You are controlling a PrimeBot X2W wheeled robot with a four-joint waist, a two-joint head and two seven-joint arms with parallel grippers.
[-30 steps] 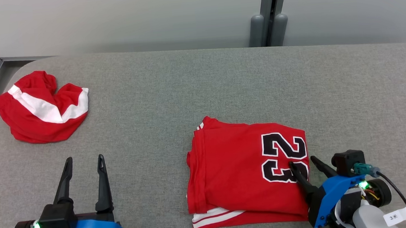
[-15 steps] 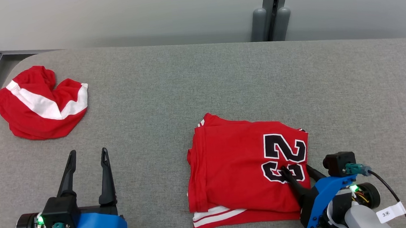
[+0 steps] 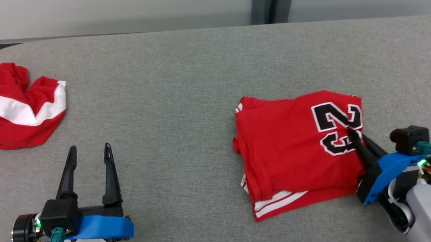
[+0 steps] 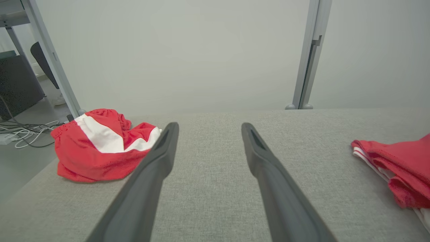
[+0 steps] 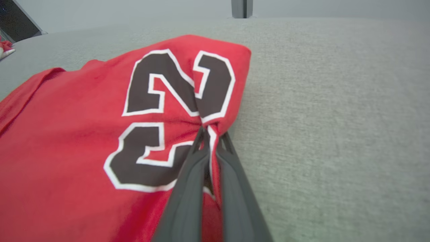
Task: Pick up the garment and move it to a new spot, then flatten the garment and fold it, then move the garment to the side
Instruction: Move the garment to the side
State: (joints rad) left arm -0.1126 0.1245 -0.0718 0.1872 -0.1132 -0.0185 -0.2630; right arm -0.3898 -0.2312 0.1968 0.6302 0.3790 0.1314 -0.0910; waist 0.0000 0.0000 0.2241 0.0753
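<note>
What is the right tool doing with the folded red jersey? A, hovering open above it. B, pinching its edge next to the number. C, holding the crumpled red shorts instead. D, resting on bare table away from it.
B: in the right wrist view the right tool has its two dark fingers closed together on a bunched edge of the folded red jersey.
</note>
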